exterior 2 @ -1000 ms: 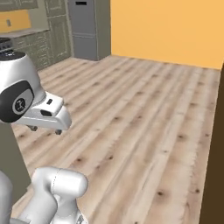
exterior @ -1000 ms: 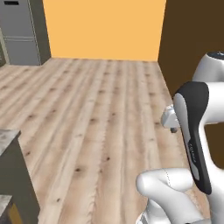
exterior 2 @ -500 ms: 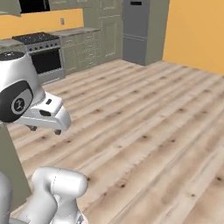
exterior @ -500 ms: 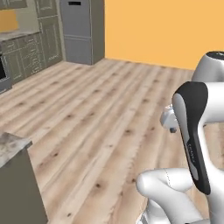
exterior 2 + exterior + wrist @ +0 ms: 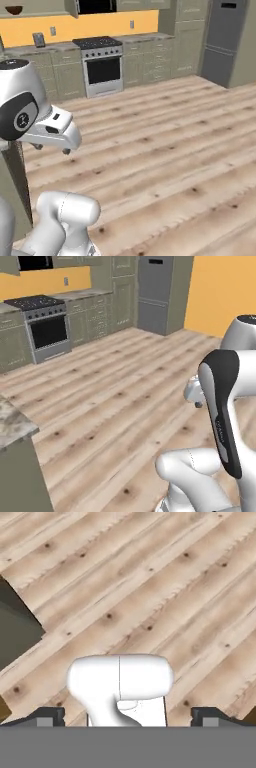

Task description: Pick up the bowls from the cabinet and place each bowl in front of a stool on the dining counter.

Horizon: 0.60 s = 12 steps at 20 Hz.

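Sitting at the far left on the cabinet's point(image 5: 35, 8) shelf board, a dark reddish-brown bowl point(image 5: 13, 9) peeks in; rightward stand the stove point(image 5: 102, 65) and grey fridge point(image 5: 220, 40). The gripper point(image 5: 128, 717) is spread wide, empty, over the wooden floor point(image 5: 165, 587).

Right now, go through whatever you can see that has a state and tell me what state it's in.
gripper: open, holding nothing, aimed down at the wooden floor.
bowl: dark reddish-brown, sitting up on the cabinet shelf, not yet picked up.
oven: door shut.
refrigerator: doors shut.
drawer units: all shut.
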Available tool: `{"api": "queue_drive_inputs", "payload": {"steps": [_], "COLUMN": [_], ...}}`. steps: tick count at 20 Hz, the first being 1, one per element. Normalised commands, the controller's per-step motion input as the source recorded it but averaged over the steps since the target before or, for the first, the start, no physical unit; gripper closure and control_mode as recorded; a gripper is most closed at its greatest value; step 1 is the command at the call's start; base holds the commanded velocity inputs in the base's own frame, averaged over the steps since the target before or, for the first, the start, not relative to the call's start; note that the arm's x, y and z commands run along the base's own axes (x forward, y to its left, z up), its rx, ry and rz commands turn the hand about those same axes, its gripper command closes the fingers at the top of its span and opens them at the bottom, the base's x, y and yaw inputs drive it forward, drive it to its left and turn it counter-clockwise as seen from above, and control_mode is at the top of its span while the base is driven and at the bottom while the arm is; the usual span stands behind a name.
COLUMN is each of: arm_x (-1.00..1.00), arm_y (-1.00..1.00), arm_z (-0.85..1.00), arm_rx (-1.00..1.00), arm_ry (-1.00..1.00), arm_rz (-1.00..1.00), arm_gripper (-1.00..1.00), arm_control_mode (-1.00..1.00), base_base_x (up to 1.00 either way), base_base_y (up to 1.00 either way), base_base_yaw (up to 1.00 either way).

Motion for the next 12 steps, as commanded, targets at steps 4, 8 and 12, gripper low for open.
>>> {"api": "queue_drive_inputs", "payload": {"steps": [4,8,12], "arm_x": [0.0,0.0,0.0], "arm_y": [0.0,0.0,0.0], "arm_z": [0.0,0.0,0.0], "arm_rx": [0.0,0.0,0.0], "arm_ry": [0.0,0.0,0.0], "arm_rz": [0.0,0.0,0.0], "arm_gripper": [-1.0,-1.0,-1.0], "arm_control_mode": [1.0,1.0,1.0], "base_base_x": [1.0,1.0,1.0], "base_base_y": [-0.23,-0.23,-0.36], "base_base_yaw": [0.64,0.69,0.58]}}
